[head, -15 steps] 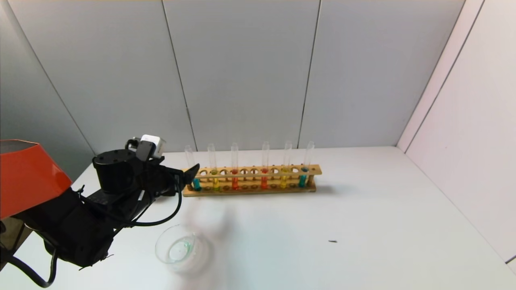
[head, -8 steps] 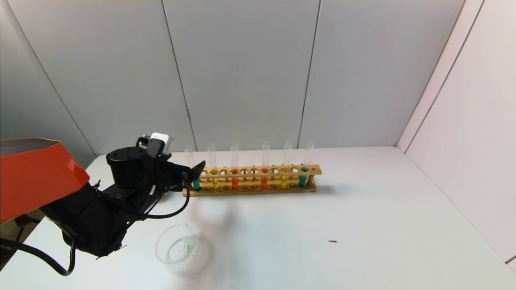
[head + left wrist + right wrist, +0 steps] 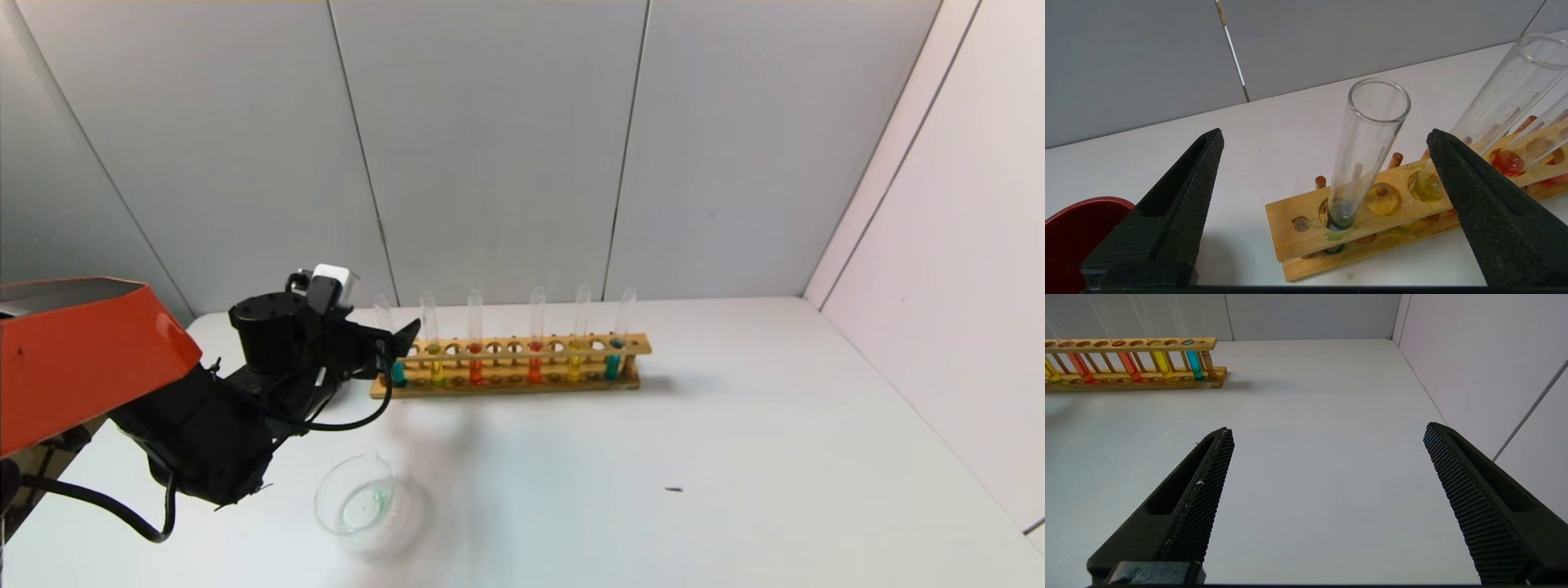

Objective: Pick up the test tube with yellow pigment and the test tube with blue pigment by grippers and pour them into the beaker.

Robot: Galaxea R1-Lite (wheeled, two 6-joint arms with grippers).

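While its black fingers stand spread wide and empty, the left pincer (image 3: 1327,204) hangs at the near end of the wooden rack (image 3: 522,384), the end tube rising in the gap between its two fingers without touching either. That tube is the test tube with blue pigment (image 3: 395,359), seated in the rack's end hole; in the wrist view its liquid shows only as a dark pool at the hole. Just beyond the far finger stands the test tube with yellow pigment (image 3: 435,359), then two orange-red tubes, and a second yellow and a second blue tube well along the rack. Near and below the pincer, the beaker (image 3: 359,506) sits on the white worktop (image 3: 735,457), apart from the rack, a faint green trace in its bottom. A dark-red cup (image 3: 1069,228) edges in beside the pincer's other finger. The right pincer (image 3: 1327,506), also spread wide and empty, idles over bare worktop far from the rack.

A closing finger could, by this look, clip the neighbouring yellow tube or nudge the rack sideways, since the tubes stand close together; a slanted grip on smooth glass might also let the tube slip. From the head view, the left arm's black housing hides the pincer's near finger and part of the blue tube.
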